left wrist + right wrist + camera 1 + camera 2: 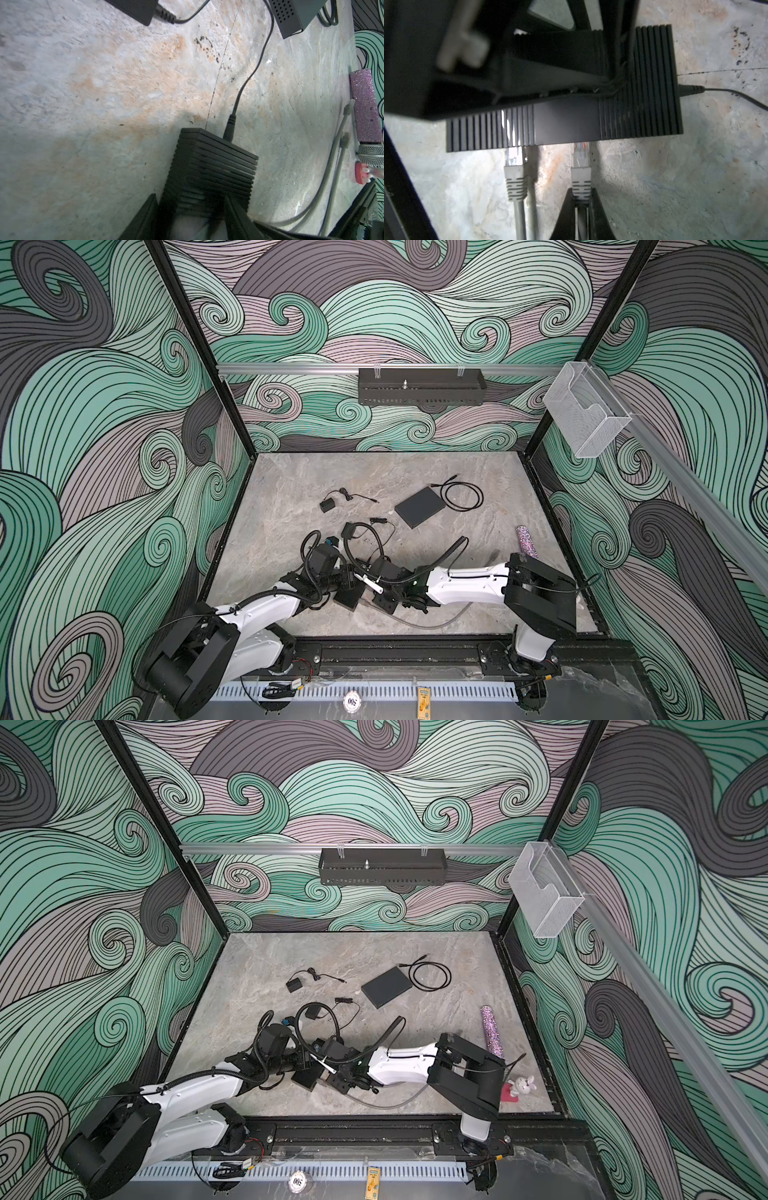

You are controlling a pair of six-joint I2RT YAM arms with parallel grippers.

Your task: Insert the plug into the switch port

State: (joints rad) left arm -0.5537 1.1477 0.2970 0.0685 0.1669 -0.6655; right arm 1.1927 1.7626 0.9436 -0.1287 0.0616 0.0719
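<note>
right gripper point(581, 193): I pinch the plug point(580, 166) by its boot point(581, 182) (seems light, stiff, brittle) | left gripper point(190, 197): clamps the switch point(216, 158)

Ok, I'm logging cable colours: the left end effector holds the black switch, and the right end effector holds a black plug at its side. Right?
No: the plug is grey, not black, as the right wrist view shows. The left end effector holds the black switch, and the right end effector holds that plug at its side.
</note>
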